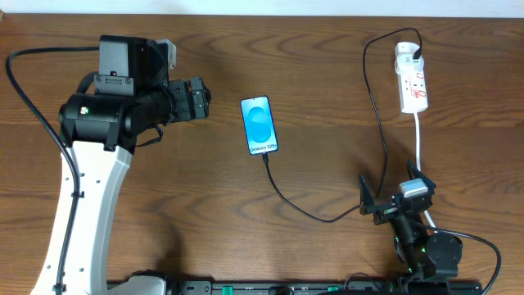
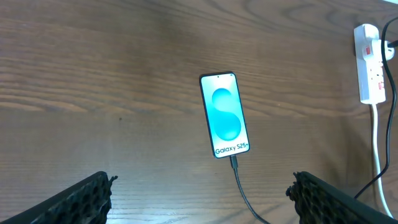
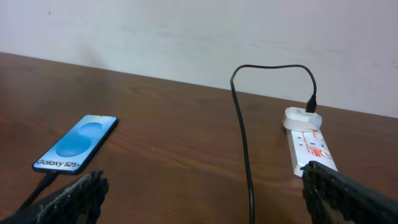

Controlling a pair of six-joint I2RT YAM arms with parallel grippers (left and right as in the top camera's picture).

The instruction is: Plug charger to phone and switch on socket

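Note:
The phone (image 1: 259, 125) lies flat mid-table, its light-blue screen lit with "Galaxy S25" text; it also shows in the left wrist view (image 2: 224, 116) and right wrist view (image 3: 77, 144). The charger cable (image 1: 299, 208) is plugged into the phone's near end and runs right and up to the socket (image 1: 412, 78), a white power strip at the far right, also in the wrist views (image 2: 369, 63) (image 3: 308, 143). My left gripper (image 1: 199, 99) is open and empty, left of the phone. My right gripper (image 1: 391, 192) is open and empty near the front right edge.
A white cord (image 1: 420, 139) runs from the socket down toward my right arm's base. The black cable (image 3: 244, 137) crosses the table between the phone and the socket. A pale wall (image 3: 199, 37) rises behind the table's far edge.

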